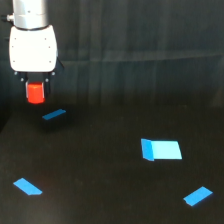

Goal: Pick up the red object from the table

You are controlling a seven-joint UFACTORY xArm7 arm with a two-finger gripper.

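Note:
The red object (35, 93), a stubby red-orange cylinder, hangs upright directly under the white gripper head at the exterior view's upper left. My gripper (35, 90) is shut on it, its dark fingers barely showing on either side against the black background. The cylinder looks clear of the dark table (110, 190), just above and left of a flat blue piece (54, 114).
That blue piece seems to lie flat on the dark table. A larger flat light-cyan sheet with a blue strip along its left edge lies at the middle right, a blue strip (198, 196) at the lower right, and another blue strip (27, 186) at the lower left.

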